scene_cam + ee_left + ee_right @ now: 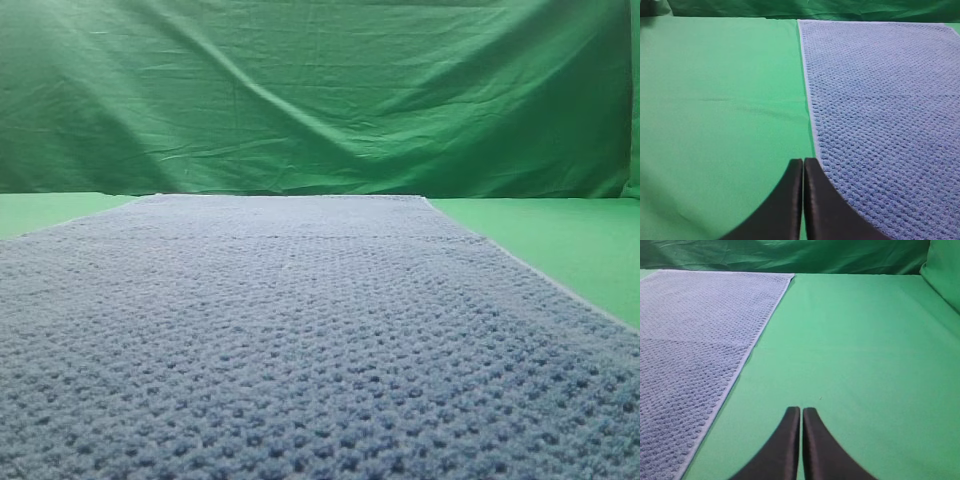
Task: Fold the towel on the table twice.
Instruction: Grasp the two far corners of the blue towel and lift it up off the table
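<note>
The towel (300, 340) lies flat and unfolded along the middle of the worktop (865, 340), long axis running toward the far edge. My left gripper (803, 170) sits closed at its left hem; my right gripper (801, 415), closed and empty, is farther off.

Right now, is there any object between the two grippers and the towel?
Nothing visible. The left gripper, shut, hangs at the towel's left hem; the right gripper, shut, is over bare table beside its right hem. The towel lies flat, unfolded.
</note>
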Robot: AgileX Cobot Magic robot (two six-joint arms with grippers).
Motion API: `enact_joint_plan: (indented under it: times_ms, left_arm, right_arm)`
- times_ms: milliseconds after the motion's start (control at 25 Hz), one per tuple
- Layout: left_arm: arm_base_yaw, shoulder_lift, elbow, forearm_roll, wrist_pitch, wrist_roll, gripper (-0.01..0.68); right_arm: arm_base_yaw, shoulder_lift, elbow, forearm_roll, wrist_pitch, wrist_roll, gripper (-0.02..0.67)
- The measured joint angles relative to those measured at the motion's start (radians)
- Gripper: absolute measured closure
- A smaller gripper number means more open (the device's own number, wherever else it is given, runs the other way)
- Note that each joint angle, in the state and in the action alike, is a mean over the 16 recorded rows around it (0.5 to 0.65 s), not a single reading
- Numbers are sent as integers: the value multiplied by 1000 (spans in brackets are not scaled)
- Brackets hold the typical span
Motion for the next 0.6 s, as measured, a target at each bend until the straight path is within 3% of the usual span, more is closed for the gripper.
enact_joint_plan:
  times_ms: [600]
  left_arm:
    - [0, 0, 0, 0, 0, 0, 673]
  right_arm:
    - [0, 0, 0, 0, 0, 0, 649]
